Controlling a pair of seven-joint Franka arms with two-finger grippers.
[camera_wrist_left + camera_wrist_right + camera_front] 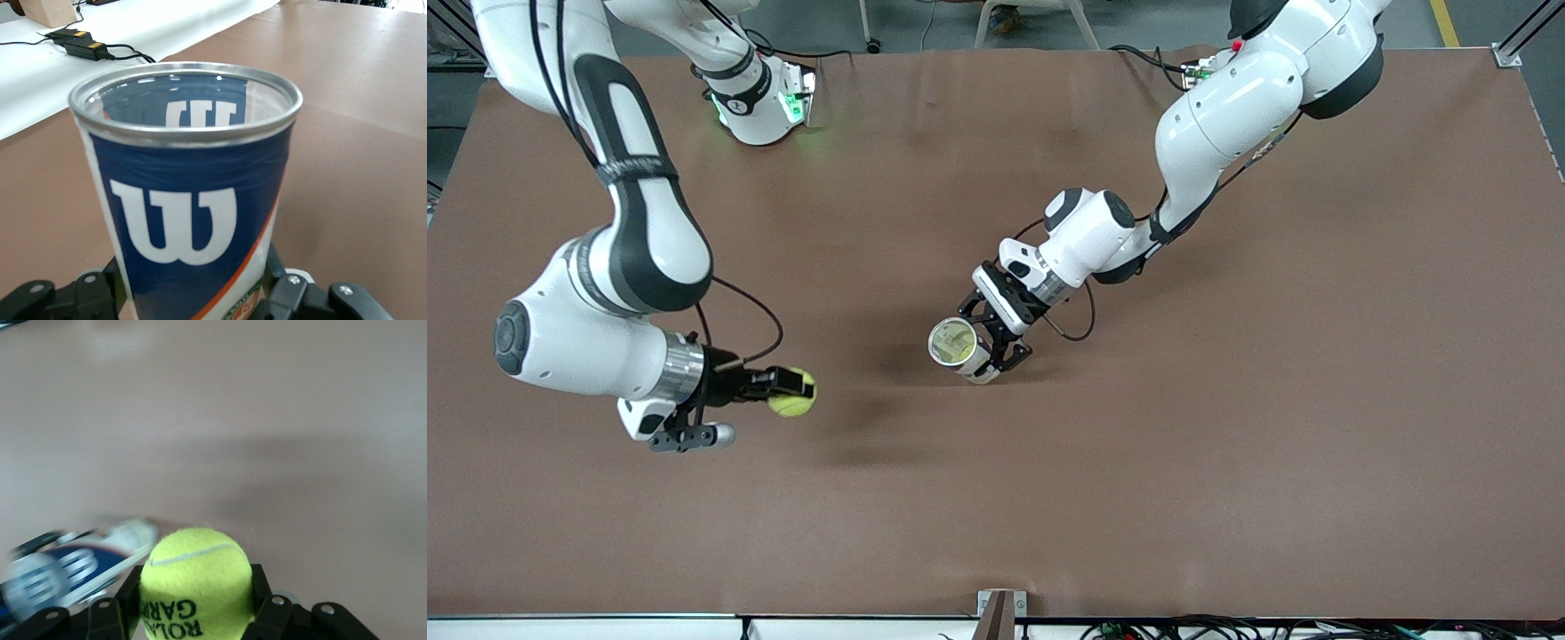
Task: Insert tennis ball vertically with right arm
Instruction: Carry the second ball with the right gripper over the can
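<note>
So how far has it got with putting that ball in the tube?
Done: the right tool is shut on the tennis ball and holds it above the table; the left tool grips the can, open mouth up. In hand: carrying the ball toward the can. Left: lining up over the mouth and dropping it in.

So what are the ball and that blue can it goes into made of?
The tennis ball looks like fuzzy yellow-green felt, with loose fibres at its edge. The can seems clear plastic under a glossy blue printed label; its bright rim looks like polished metal, though that's a guess.
</note>
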